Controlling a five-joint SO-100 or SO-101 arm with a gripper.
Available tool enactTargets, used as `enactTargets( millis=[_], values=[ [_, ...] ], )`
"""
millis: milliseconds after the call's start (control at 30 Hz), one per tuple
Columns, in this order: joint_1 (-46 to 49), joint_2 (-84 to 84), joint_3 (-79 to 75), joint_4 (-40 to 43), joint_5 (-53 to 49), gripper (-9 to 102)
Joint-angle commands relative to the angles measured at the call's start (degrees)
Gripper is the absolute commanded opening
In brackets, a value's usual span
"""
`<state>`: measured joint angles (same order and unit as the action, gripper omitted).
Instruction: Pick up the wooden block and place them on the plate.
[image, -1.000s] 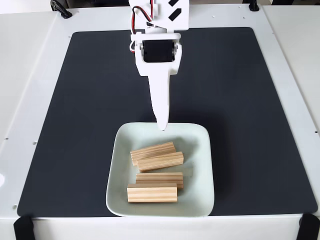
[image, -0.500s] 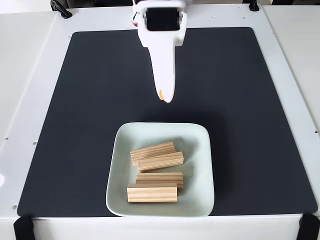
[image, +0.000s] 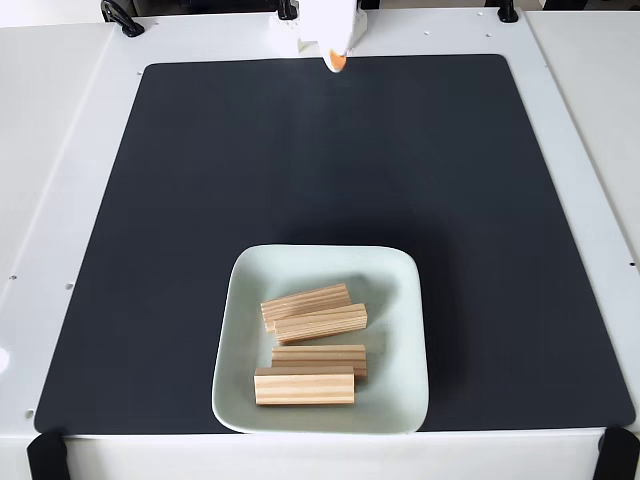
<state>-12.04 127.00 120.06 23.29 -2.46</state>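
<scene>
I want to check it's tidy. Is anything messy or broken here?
Nothing stands out. All four blocks lie flat inside the plate, none hanging over the rim, and the gripper is up at the mat's far edge.

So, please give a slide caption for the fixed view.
Four wooden blocks lie on the plate; end effector at mat's far edge.

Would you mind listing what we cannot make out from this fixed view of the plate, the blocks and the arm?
- White gripper: the top edge cuts off all but its tip, so open or shut cannot be told.
- Undersides of the four light pine wooden blocks on the pale mint-green square plate: hidden.
- Third wooden block: its near side is covered by the frontmost block.
- Black clips at the bottom corners: cut off.
</scene>
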Motion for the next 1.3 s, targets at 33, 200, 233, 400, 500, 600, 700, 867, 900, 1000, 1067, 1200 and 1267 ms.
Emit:
enactTargets(
  millis=[33,200,233,400,500,600,700,867,900,1000,1067,1200,1267],
  values=[
    [0.09,11.60,6.94,-1.32,0.35,0],
    [0.44,24.87,22.59,-15.82,0.35,0],
    [0.44,27.86,26.19,-19.60,0.35,0],
    [0.35,39.90,38.94,-28.48,0.35,0],
    [0.53,45.00,43.77,-28.83,0.35,0],
    [0.53,49.57,48.60,-28.92,0.35,0],
    [0.53,54.49,53.53,-28.56,0.26,0],
    [0.09,64.16,61.79,-27.69,-0.62,0],
    [0.00,65.65,61.61,-25.40,-0.62,0],
    [-0.26,66.18,61.52,-17.93,-0.62,0],
    [-0.62,66.18,61.52,-13.62,-0.62,0],
    [-0.79,66.36,61.52,-1.67,-0.62,0],
    [-0.79,66.36,61.52,4.04,-0.62,0]
  ],
)
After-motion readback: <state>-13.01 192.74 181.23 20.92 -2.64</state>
